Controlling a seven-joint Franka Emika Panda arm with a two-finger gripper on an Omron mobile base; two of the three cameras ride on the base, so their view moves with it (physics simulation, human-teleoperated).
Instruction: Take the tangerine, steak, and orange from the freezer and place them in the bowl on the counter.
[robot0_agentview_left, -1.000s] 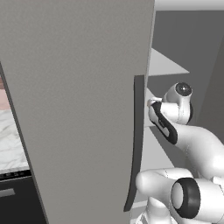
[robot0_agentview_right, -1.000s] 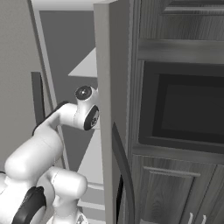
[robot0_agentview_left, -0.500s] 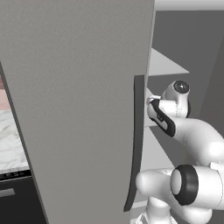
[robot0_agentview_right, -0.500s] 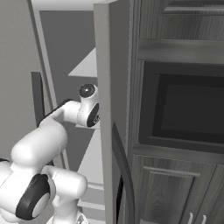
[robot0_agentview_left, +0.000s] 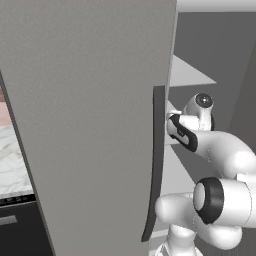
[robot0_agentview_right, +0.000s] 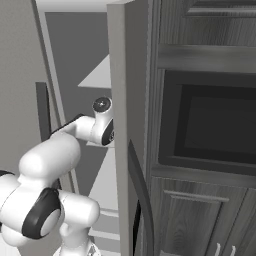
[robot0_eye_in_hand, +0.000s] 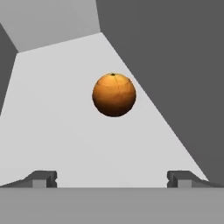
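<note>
Landmark: freezer (robot0_agentview_left: 90, 125), a tall matte grey appliance; its flat door stands swung open in the left base view, plain and untextured.
Handle: long dark grey vertical bar (robot0_agentview_left: 156, 160) on the freezer door's edge, slightly bowed, smooth.
Second door: narrower grey panel (robot0_agentview_right: 120, 100) on the freezer's other side, seen edge-on in the right base view, with its own curved dark handle (robot0_agentview_right: 142, 195).
Shelves: pale, flat, light grey slabs (robot0_agentview_left: 187, 75) inside the freezer, with angular front corners; darker grey walls behind them.
Orange: round ball (robot0_eye_in_hand: 114, 94), orange-brown with a finely mottled peel and a small dark stem dimple on top; it rests on a pale freezer shelf (robot0_eye_in_hand: 65, 131), near the dark inner wall of the freezer.
Gripper: (robot0_eye_in_hand: 112, 178) two small dark squared finger tips spread wide, nothing between them; pointed into the freezer at the orange, which sits ahead of the tips and apart from them.
Arm: glossy white rounded segments with dark ring joints (robot0_agentview_left: 220, 165), reaching into the freezer between its two doors.
Counter: white marble with grey veins (robot0_agentview_left: 12, 160), a strip showing past the outer side of the open freezer door.
Cabinets: dark wood-grain fronts (robot0_agentview_right: 200, 30) beside the freezer, framed panels.
Oven: dark glossy rectangular window (robot0_agentview_right: 215, 125) set in the cabinets next to the freezer.
</note>
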